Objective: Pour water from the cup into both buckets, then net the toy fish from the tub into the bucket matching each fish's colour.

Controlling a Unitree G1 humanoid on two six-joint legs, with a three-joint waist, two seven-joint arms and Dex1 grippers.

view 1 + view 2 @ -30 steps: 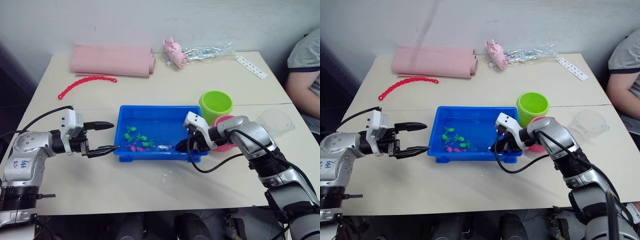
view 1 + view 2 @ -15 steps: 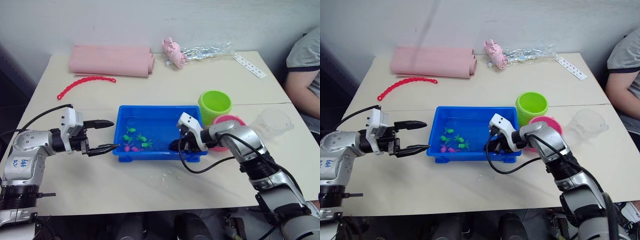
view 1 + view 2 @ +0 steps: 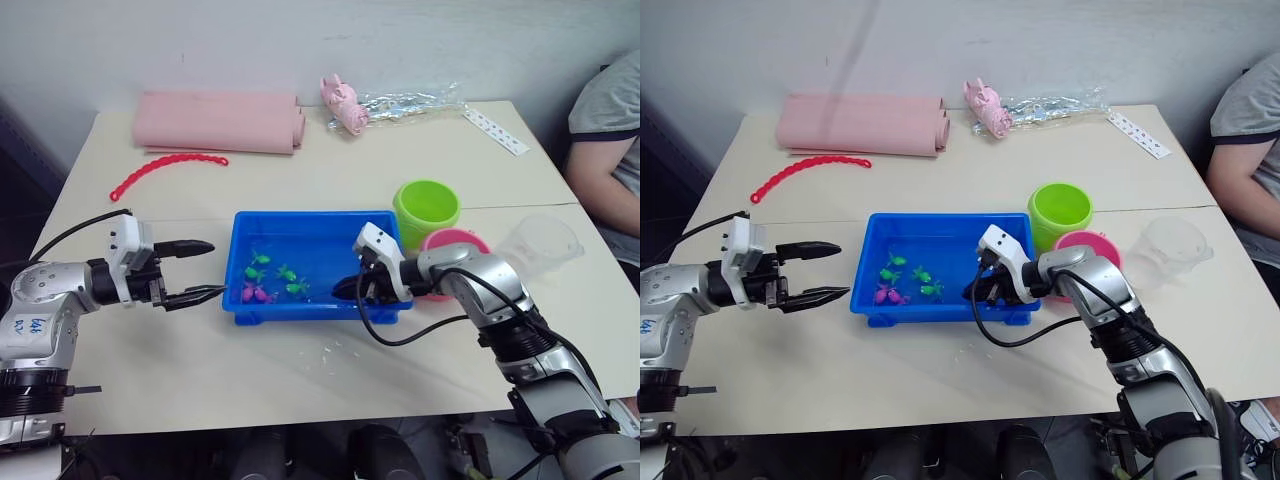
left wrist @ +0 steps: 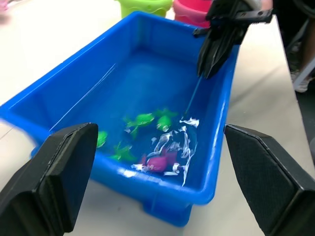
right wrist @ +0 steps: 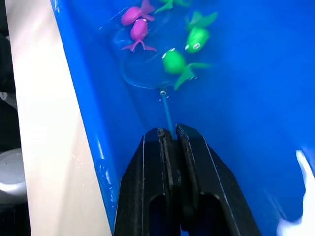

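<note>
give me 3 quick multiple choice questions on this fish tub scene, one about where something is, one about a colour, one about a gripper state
1. Where is the right gripper?
A. over the pink roll
B. inside the blue tub, at its end nearer the buckets
C. above the cup

2. What colour is the bucket farther from the robot?
A. lime green
B. red
C. white

3. How is the left gripper?
A. shut on a fish
B. shut on the tub rim
C. open, holding nothing

Answers:
1. B: the head views show its fingers down in the tub beside the pink bucket.
2. A: the lime green one stands behind the pink one.
3. C: its two fingers are spread apart beside the tub's other end, with nothing between them.
</note>
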